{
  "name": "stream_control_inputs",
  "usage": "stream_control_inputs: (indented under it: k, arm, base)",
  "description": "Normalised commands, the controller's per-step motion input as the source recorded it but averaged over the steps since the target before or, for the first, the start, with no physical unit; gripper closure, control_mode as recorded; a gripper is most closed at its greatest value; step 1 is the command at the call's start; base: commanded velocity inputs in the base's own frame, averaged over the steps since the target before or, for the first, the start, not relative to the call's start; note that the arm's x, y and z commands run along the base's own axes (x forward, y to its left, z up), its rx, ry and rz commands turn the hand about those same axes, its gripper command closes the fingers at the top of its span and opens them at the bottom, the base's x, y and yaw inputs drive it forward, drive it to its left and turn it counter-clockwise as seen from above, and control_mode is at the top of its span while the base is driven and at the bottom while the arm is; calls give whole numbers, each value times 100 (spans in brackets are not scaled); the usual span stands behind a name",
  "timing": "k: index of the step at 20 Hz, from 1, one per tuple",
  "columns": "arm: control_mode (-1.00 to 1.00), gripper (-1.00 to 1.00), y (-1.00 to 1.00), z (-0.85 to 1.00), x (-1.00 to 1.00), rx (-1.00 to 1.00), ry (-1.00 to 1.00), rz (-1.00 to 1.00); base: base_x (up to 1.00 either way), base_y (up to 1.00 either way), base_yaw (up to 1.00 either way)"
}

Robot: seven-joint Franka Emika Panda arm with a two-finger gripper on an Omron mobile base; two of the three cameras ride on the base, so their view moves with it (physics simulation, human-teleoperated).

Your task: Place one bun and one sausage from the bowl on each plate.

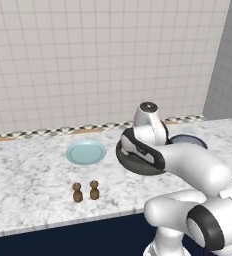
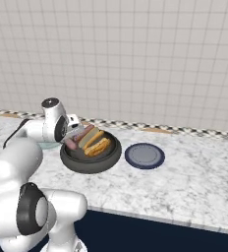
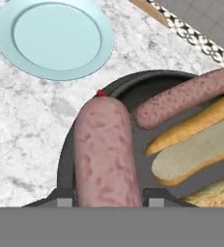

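Your jaws are pinching a sausage (image 3: 104,154) over the bowl (image 3: 68,144) — you should be lifting straight up, keeping it level, before crossing to the teal plate (image 3: 53,38).

I'm watching from two base cameras sitting behind the arm, looking forward and down over the marble counter (image 1: 33,175) toward the tiled wall (image 2: 135,59). Both are taking in the dark bowl (image 2: 90,160) from opposite sides, at middling range. The hand camera is peering very close along a sausage (image 3: 104,154) into the bowl, probably angled steeply downward, with the teal plate (image 3: 53,38) beyond.
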Motion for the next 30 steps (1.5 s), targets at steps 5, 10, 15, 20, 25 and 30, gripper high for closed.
stream_control_inputs:
  k: [5, 10, 15, 20, 25, 30]
  arm:
    - [-100, 100, 100, 34, 10, 0, -1, -26]
    - [-100, 100, 72, 0, 28, 14, 0, -44]
    - [-100, 100, 37, -5, 52, 23, 0, -40]
    - [-100, 100, 34, -37, 55, 26, 5, -38]
    - [-100, 100, 62, -42, 16, 16, 11, -28]
    - [-100, 100, 58, -30, 36, 1, 6, -24]
  base:
    - [0, 0, 0]
    - [0, 0, 0]
    - [0, 0, 0]
    - [0, 0, 0]
    - [0, 0, 0]
    - [0, 0, 0]
